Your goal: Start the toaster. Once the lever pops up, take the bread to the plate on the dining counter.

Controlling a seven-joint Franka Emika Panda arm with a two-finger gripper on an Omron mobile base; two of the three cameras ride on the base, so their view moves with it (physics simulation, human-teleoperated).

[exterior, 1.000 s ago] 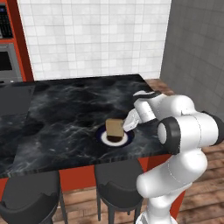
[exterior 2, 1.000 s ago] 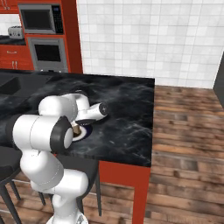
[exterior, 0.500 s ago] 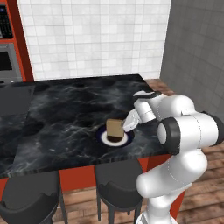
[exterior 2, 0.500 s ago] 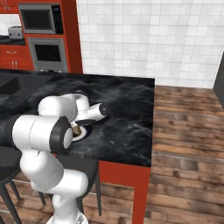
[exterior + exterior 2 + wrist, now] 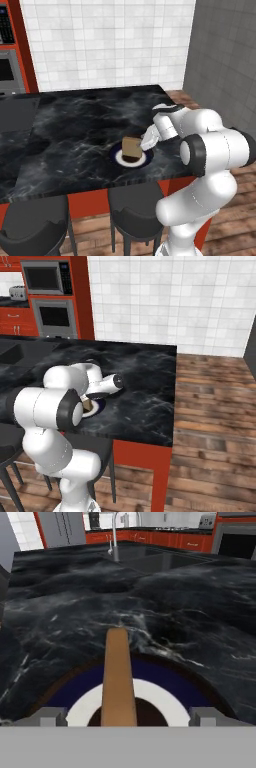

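The bread (image 5: 131,147) is a tan slice standing on edge on the white, blue-rimmed plate (image 5: 116,156) near the front edge of the dining counter (image 5: 75,125). My gripper (image 5: 145,143) reaches in low from the right and is open. In the hand view the bread (image 5: 118,672) rises from the plate (image 5: 165,699) between my fingertips (image 5: 47,716), which stand apart from both its faces. From the right base my arm hides most of the plate (image 5: 96,409) and bread (image 5: 87,404). The silver toaster (image 5: 17,292) sits far off on the red cabinets.
Two dark stools (image 5: 35,227) (image 5: 132,212) stand under the counter's front edge. A sink with a tall faucet (image 5: 115,534) is set into the counter beyond the plate. A microwave (image 5: 45,277) and oven (image 5: 55,316) fill the red wall unit. Wooden floor (image 5: 215,401) lies to the right.
My jaws have opened and let go of the bread, which stays upright on the plate. The arm has barely moved.
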